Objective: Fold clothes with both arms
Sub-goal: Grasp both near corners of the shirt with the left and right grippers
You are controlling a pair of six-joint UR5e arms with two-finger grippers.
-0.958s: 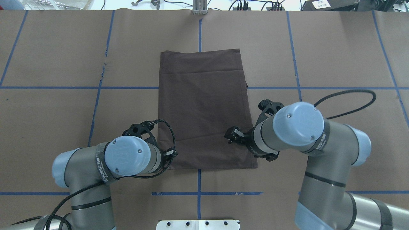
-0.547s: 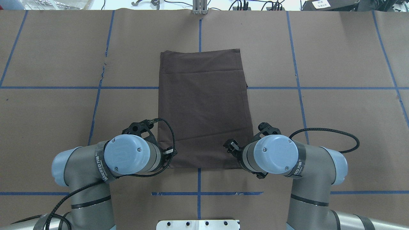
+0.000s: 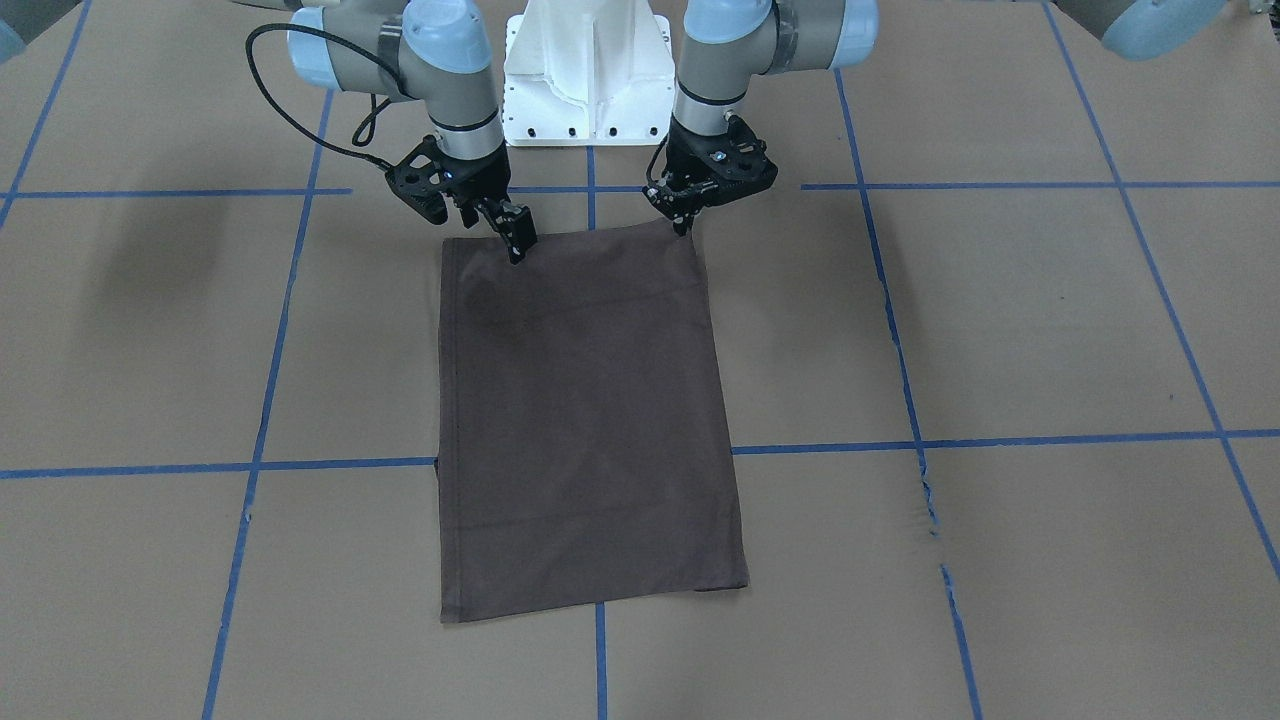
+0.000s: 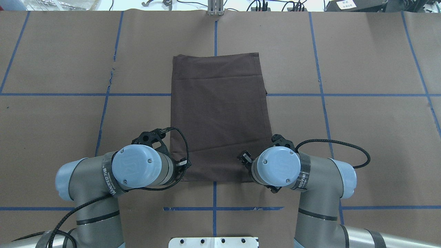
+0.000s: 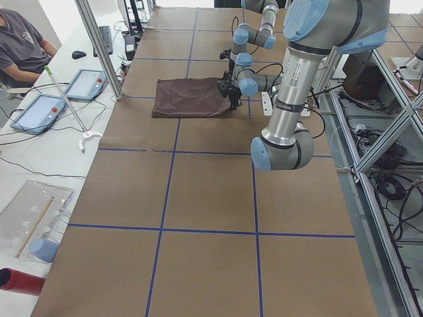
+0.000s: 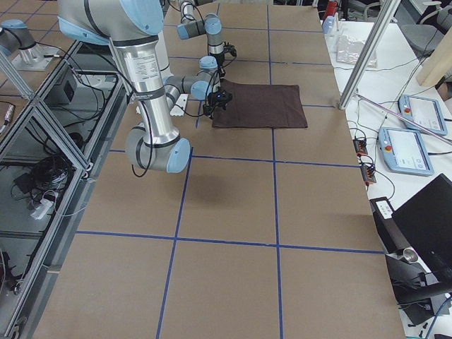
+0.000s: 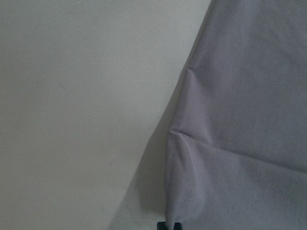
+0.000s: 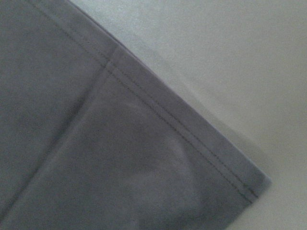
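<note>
At the middle of the table (image 4: 361, 137) lies the T-shirt (image 4: 218, 113), folded to a flat, long rectangle. We judge it light, thin and limp, and smooth enough to slip, so a firm corner pinch through all the layers suits it best. Our left gripper (image 3: 683, 218) pinches the near left corner, and the fabric puckers up to its tips. Our right gripper (image 3: 515, 243) hangs over the near right corner; its fingers are spread wide.

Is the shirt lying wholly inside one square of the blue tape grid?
No, the shirt covers a crossing of two blue tape lines, spreading over four squares.
</note>
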